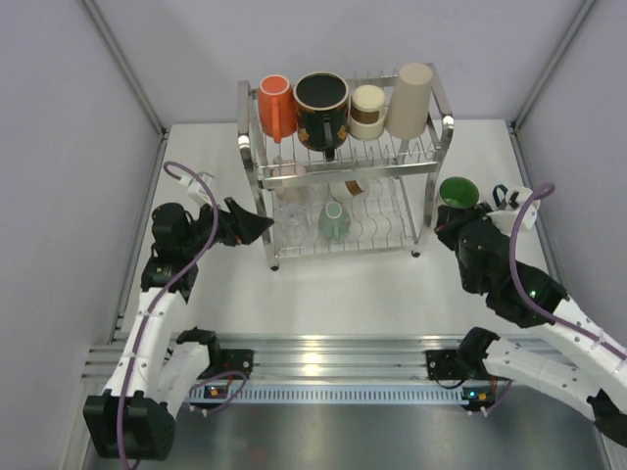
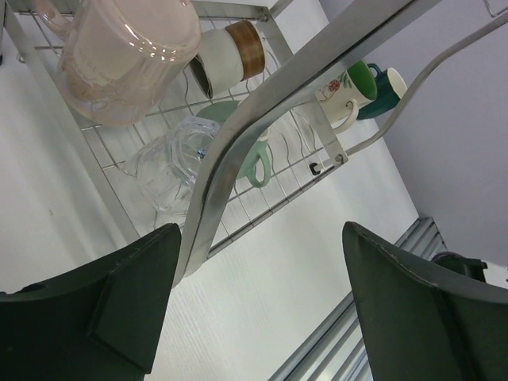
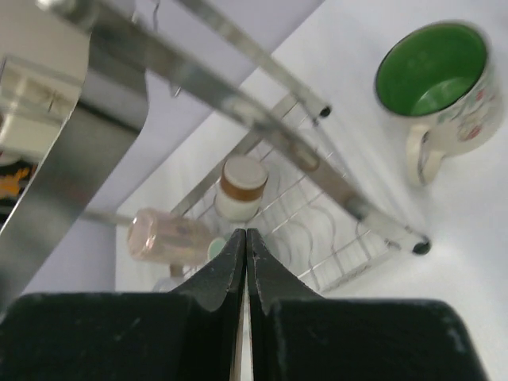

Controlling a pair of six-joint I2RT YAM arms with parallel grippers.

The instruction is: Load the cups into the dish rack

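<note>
The dish rack (image 1: pixel 266 211) stands midway along the tabletop's far edge. Its upper shelf holds an orange cup (image 1: pixel 275 106), black mug (image 1: pixel 322 106), paper cup (image 1: pixel 368 111) and tall beige cup (image 1: pixel 409 98). Below, a pink cup (image 2: pixel 119 55), clear cup (image 2: pixel 171 159) and pale green cup (image 1: pixel 332 220) lie half hidden behind wires. Your left claw (image 1: pixel 255 225) gapes wide and empty at the rack's near left post. Your right claw (image 3: pixel 245 238) is pressed closed, empty, near a green mug (image 1: pixel 458 192) on the tabletop. A teal mug (image 2: pixel 387 94) beside it is partly hidden.

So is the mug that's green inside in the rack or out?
Out. The green mug stands upright on the table, right of the dish rack.
</note>
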